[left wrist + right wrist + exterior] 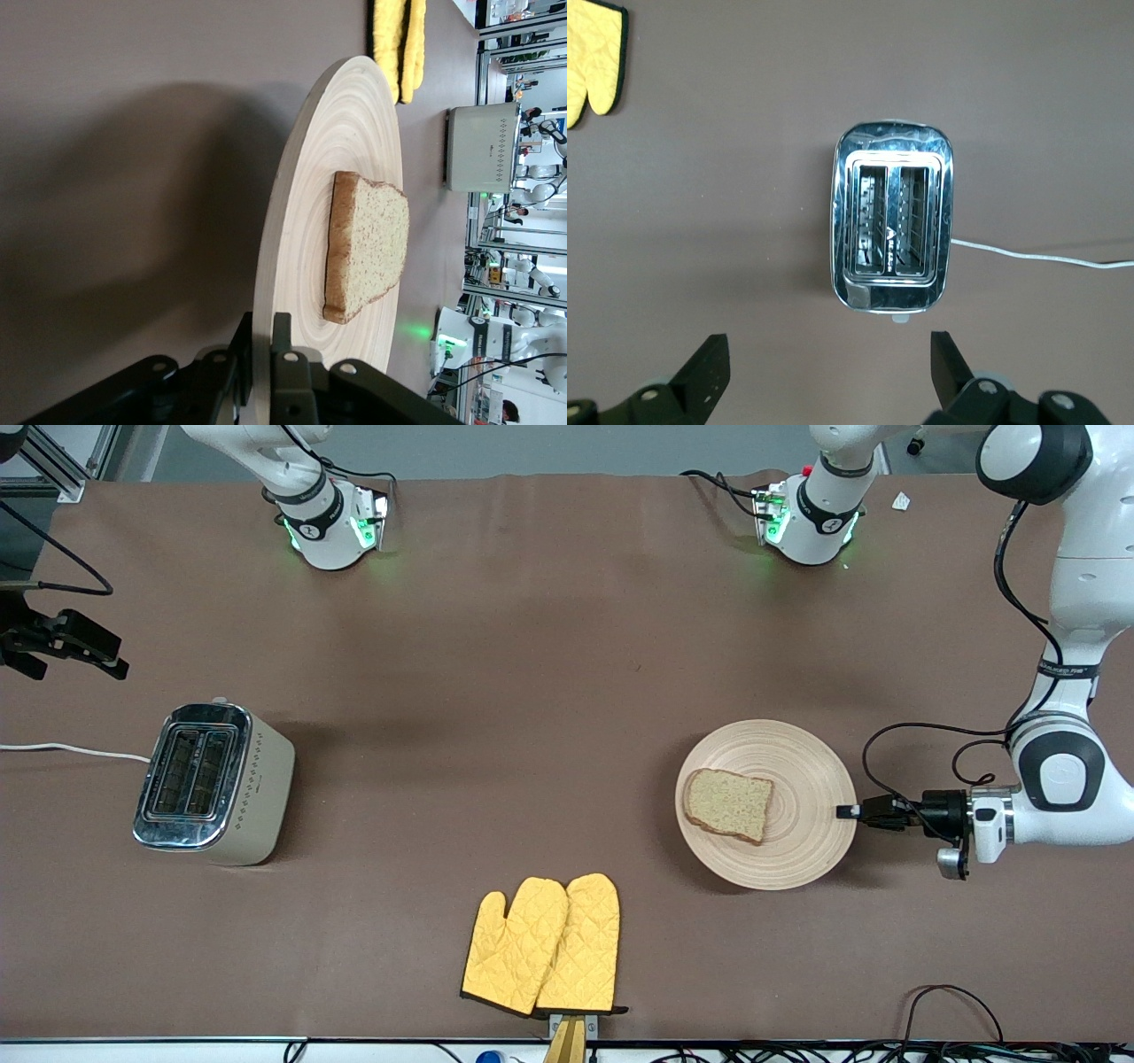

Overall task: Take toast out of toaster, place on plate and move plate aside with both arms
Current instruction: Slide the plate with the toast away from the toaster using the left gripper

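The toast point(728, 804) lies flat on the round wooden plate point(797, 846), toward the left arm's end of the table. My left gripper point(846, 811) is low at the plate's rim, on the side toward the left arm's end, and is shut on that rim. In the left wrist view the fingers point(288, 341) clamp the plate's edge point(350, 124), with the toast point(368, 243) just past them. My right gripper point(106, 657) hangs open and empty in the air at the right arm's end; its wrist view looks down past the gripper point(828, 372) on the toaster.
A chrome toaster point(213, 779) with two empty slots point(893, 217) stands toward the right arm's end, its white cord point(71, 750) running off the table. Two yellow oven mitts point(545, 948) lie near the front camera's edge, midway along the table.
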`<state>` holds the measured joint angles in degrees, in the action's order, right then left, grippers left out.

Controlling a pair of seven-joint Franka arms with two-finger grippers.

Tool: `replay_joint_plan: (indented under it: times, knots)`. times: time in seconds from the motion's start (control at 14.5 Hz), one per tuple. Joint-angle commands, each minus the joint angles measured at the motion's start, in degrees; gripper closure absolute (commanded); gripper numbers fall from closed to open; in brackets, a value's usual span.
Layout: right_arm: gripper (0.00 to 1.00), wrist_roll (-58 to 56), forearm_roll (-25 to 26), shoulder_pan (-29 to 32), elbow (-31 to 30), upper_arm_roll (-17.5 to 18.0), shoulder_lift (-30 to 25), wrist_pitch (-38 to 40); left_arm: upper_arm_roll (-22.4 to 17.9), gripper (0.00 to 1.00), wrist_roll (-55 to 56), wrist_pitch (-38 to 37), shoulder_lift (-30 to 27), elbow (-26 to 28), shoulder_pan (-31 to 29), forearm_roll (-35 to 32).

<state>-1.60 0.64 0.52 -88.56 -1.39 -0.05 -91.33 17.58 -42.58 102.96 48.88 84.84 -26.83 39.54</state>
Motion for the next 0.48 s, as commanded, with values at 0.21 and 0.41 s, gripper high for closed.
replay_joint_plan:
  times: [0.21, 0.41]
  knots:
    - [0.00, -0.16, 0.51, -0.08, -0.29, 0.08, -0.39, -0.69, 0.00, 1.00, -5.23, -1.18, 2.45, -0.20, -5.86, -0.95]
    - [0.00, -0.16, 0.51, -0.34, -0.29, 0.08, -0.39, -0.69, -0.18, 0.93, -7.34, -1.09, 4.73, -0.29, -7.45, -1.39]
